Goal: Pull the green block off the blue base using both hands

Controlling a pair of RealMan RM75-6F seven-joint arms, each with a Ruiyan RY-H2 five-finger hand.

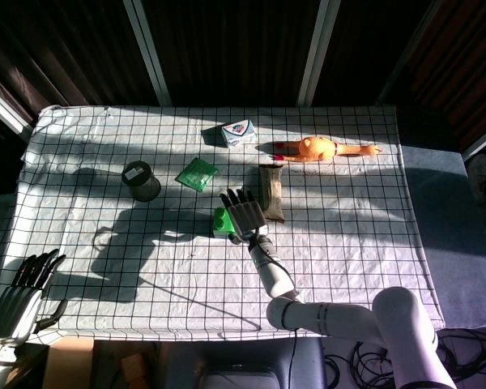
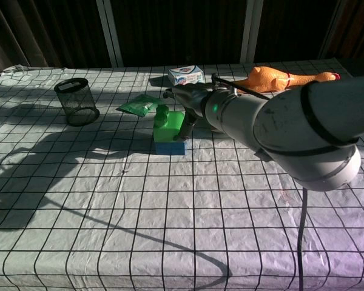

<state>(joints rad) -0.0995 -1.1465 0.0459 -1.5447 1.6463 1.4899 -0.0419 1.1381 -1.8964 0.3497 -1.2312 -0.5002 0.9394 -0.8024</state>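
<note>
The green block (image 1: 219,220) (image 2: 168,127) sits on the blue base (image 2: 170,148) near the middle of the gridded cloth. My right hand (image 1: 245,213) (image 2: 191,103) is open against the block's right side. Its thumb runs down the right face and its fingers reach past the block's far right side, stretched out rather than curled. From above the base is almost hidden under the block. My left hand (image 1: 20,296) hangs off the table's near left corner with fingers apart, holding nothing. It is far from the block and does not show in the chest view.
A black mesh cup (image 1: 141,180) (image 2: 76,101) stands to the left. A green packet (image 1: 196,173) lies just behind the block and a brown wrapped bar (image 1: 271,193) to its right. A small box (image 1: 238,132) and a rubber chicken (image 1: 320,149) lie at the far side.
</note>
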